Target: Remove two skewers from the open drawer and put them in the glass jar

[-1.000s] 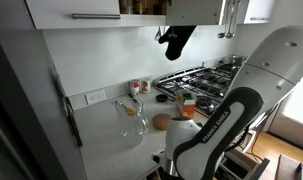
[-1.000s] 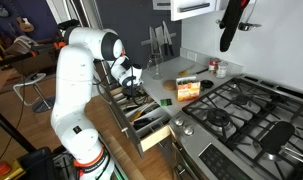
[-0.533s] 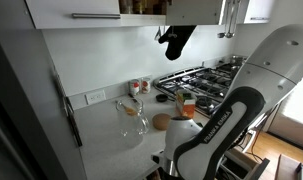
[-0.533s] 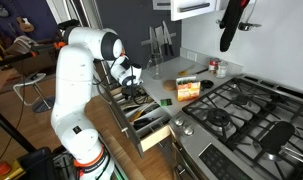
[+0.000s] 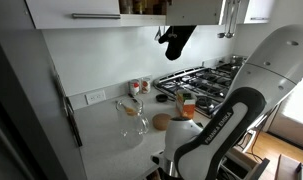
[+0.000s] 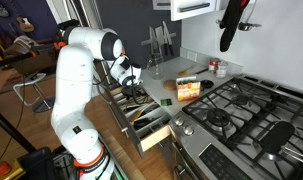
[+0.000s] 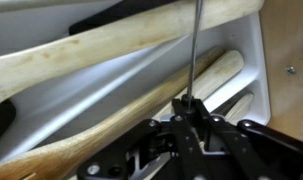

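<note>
Claw (image 7: 189, 106): wrist view, 6 o'clock edge, jaws pinched tight on one skewer (image 7: 194, 50), a thin dark rod rising twd 12 o'clock.
Wooden utensil handles (image 7: 111, 45): under the skewer, slanting 8 to 2 o'clock, in the white tray of the drawer (image 7: 253, 45).
Drawer, ext. view (image 6: 149, 125): stands open, arm (image 6: 76, 70) bent over it.
Glass jar (image 5: 133, 122): on worktop (image 5: 101, 130). Brown disc (image 5: 162, 122) just beside at 3 o'clock, red-lidded spice jars (image 5: 139, 87) beyond at 12.
Hob (image 5: 203, 80): farther, at 2 o'clock.

Long wooden handles (image 7: 111, 50) crowding the drawer (image 7: 253, 50) close around the fingers (image 7: 179, 120), drawer wall just right, little bare floor between
</note>
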You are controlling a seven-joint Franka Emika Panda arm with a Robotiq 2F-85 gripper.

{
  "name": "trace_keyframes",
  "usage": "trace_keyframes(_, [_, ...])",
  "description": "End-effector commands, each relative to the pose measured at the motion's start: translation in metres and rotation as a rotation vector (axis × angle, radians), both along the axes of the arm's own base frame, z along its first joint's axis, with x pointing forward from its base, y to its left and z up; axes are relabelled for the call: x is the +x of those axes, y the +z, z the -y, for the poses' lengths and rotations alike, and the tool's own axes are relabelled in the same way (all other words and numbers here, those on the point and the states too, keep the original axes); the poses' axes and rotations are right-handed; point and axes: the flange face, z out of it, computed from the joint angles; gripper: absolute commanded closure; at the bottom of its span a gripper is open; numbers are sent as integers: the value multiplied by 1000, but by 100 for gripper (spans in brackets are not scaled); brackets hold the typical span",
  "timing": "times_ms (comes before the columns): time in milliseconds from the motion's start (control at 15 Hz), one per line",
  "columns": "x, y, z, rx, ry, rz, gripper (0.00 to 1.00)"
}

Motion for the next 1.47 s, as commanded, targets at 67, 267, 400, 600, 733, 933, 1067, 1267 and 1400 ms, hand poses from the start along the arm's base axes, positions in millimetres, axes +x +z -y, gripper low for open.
trace_keyframes(67, [-5, 7, 2, -21, 20, 14, 96])
trace_keyframes(267, [-6, 16, 0, -34, 43, 40, 88])
trace_keyframes(400, [-4, 18, -2, -35, 62, 48, 96])
trace_keyframes(600, [-3, 11, -5, -31, 78, 41, 86])
trace_keyframes(733, [-3, 1, -9, -29, 91, 22, 79])
trace_keyframes(933, [-5, -10, -11, -24, 100, 2, 96])
trace_keyframes(1067, [-4, -7, -11, -24, 98, 3, 65])
trace_keyframes(1267, [-4, -4, -10, -26, 97, 11, 67])
trace_keyframes(1400, [-4, -2, -10, -27, 98, 16, 60])
